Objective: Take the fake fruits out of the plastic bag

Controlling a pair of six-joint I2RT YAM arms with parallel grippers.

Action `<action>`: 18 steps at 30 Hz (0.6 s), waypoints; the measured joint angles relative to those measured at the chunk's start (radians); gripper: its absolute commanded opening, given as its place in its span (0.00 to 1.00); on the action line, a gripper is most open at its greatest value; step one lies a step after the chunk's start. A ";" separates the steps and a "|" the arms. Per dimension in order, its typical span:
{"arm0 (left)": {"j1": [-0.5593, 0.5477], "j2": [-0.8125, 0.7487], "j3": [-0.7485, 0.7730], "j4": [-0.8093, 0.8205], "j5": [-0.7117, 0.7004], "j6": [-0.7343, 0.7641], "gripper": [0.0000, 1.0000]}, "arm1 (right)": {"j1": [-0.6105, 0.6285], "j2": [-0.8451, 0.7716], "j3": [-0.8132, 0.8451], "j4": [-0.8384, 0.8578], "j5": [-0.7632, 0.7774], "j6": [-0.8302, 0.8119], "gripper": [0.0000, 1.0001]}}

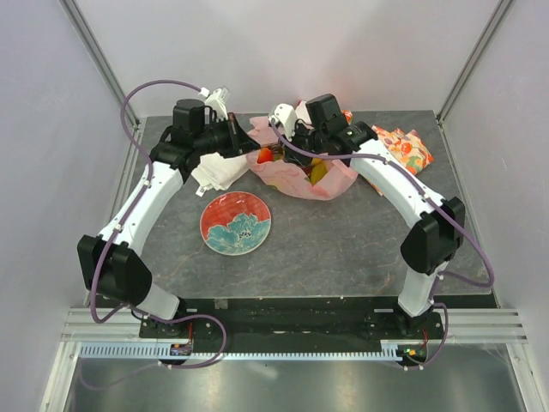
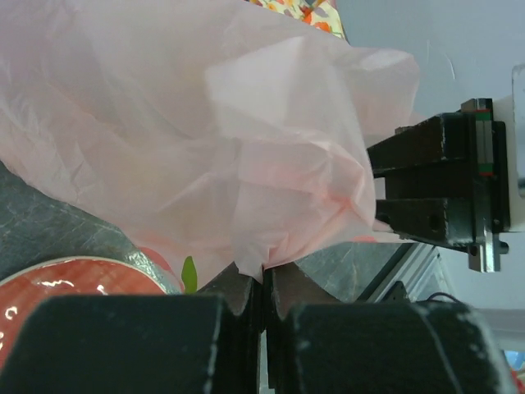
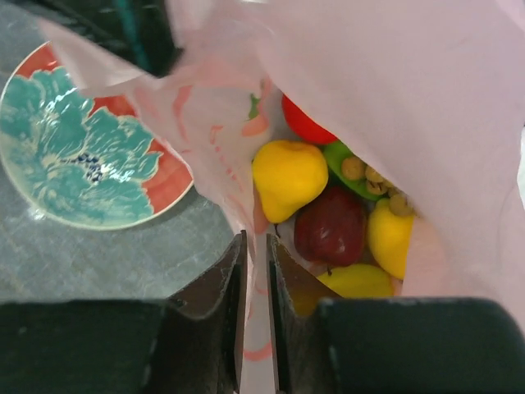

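Pink film bunches between two arms at the far middle of the counter [image 1: 343,249], where the plastic bag [image 1: 292,182] lies with its mouth held open and the fake fruits [image 3: 328,213] all inside it: a yellow pear [image 3: 287,176], a dark red plum [image 3: 330,230] and yellow, green and red pieces heaped at the bottom. The left claw [image 2: 262,283] is clamped tight on a fold of the bag's edge; the right claw [image 3: 256,246] pinches the rim opposite, film trapped between its nearly closed jaws. Neither holds a fruit. The risk, on this evidence, is the thin film: pulled from both sides it may tear or slip free, and a lifted bag could send glossy fruits rolling across the counter past the red plate [image 1: 236,223] nearby.
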 measured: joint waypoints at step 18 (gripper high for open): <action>0.138 0.118 -0.068 0.033 0.026 -0.124 0.02 | -0.012 0.431 0.267 0.238 0.260 0.211 0.69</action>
